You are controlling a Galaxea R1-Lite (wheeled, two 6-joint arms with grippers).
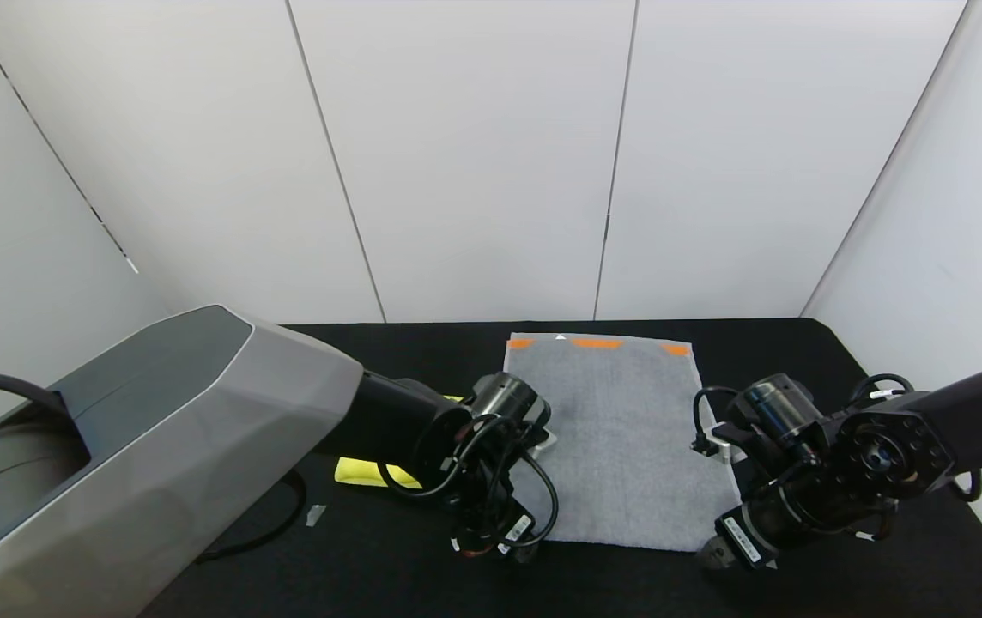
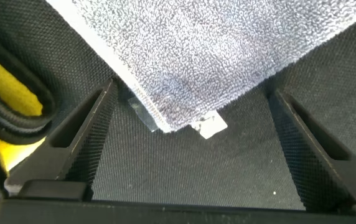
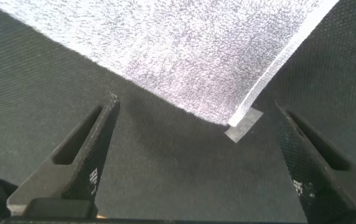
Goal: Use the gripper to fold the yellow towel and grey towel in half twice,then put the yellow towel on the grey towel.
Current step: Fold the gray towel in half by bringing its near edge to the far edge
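Both grippers poised at the near corners of the spread grey towel

The large grey terry towel [image 1: 620, 438] with orange marks along its far edge lies flat and unfolded on the black cloth-covered table [image 1: 843, 360]; the left gripper [image 2: 190, 118] sits at the towel's near left corner, its jaws wide apart and holding nothing, the corner with a small white tag [image 2: 209, 125] lying between them; the right gripper [image 3: 193, 124] sits at the towel's near right corner, likewise spread wide and empty, the corner and a small tag [image 3: 243, 124] between its fingers [image 3: 78, 155]; the bright yellow microfibre towel [image 1: 362, 471] lies on the table just left of the grey towel, mostly hidden behind the left arm, so its fold cannot be judged.
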